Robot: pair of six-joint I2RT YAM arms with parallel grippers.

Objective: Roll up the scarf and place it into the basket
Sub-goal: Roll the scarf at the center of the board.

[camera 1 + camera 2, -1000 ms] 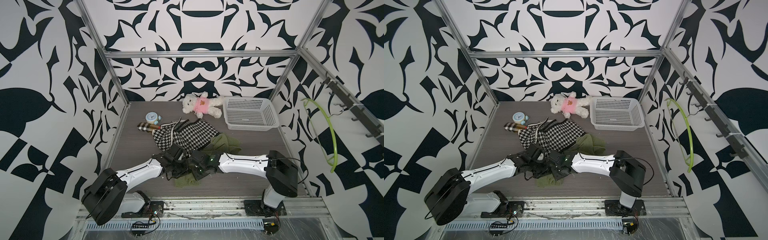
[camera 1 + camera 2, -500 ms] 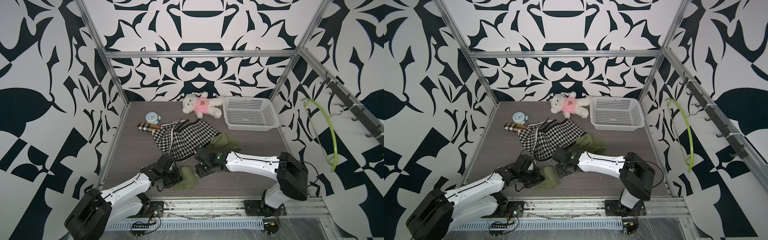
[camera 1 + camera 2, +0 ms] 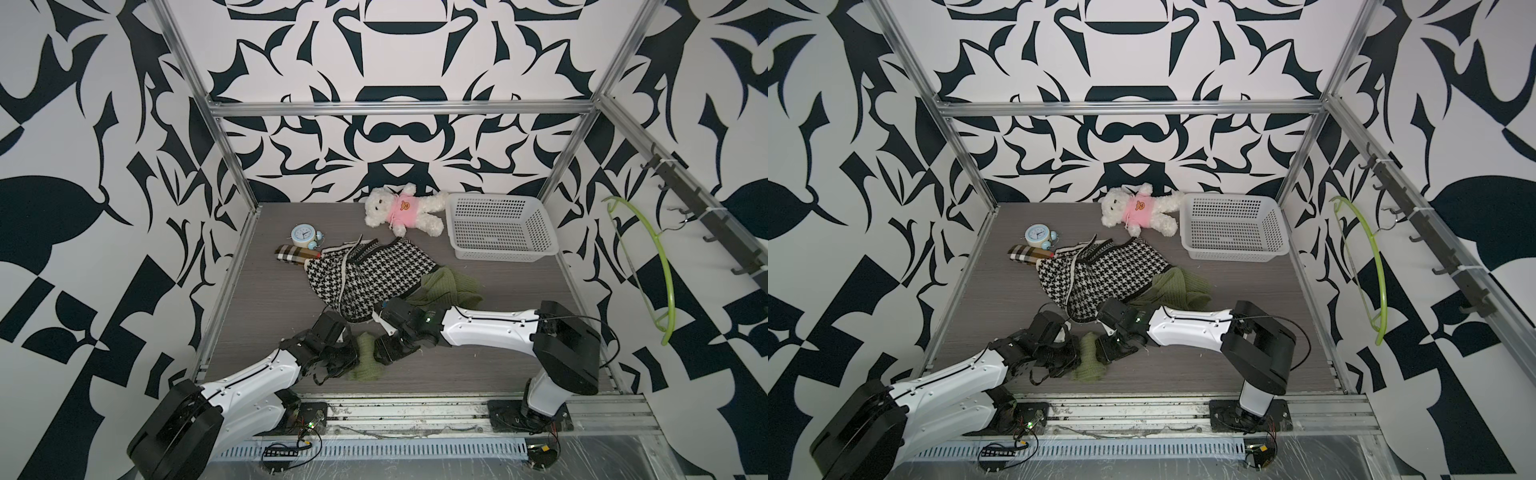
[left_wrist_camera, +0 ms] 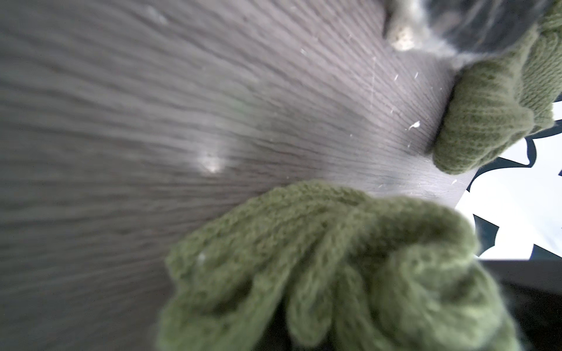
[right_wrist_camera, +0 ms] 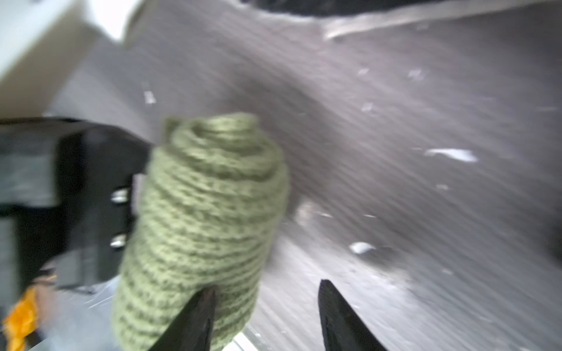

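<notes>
two white robot arms are seen reaching in low from the front edge of a dark wood-grain surface [image 3: 498, 365], and their ends are brought close together near its front middle. between them a green scarf [image 3: 365, 359] is laid on the surface, its near end wound into a short, tight roll.

the left gripper [image 3: 344, 360] is pressed against one side of the roll and is closed. in the left wrist view the scarf's knit [image 4: 334, 258] is bunched right where the jaws meet, so the scarf appears to be pinched there.

the right gripper [image 3: 384, 348] is set just beside the roll's other side. in the right wrist view its two dark fingertips [image 5: 197, 313] are parted, bare surface is seen in the gap, and the roll is shown just beside one fingertip.

a heap of green knit [image 3: 451, 286] is lying further back, partly under a black-and-white houndstooth cloth [image 3: 374, 274]. whether it is joined to the roll cannot be told.

the white basket [image 3: 498, 250] is stood at the far right of the surface, well apart from the roll. a white teddy bear [image 3: 401, 210] in a pink top is laid just beside it. a pale blue alarm clock [image 3: 303, 237] and a plaid bundle [image 3: 293, 254] are placed further left. a green hanger [image 3: 665, 282] is hung on the right wall.
</notes>
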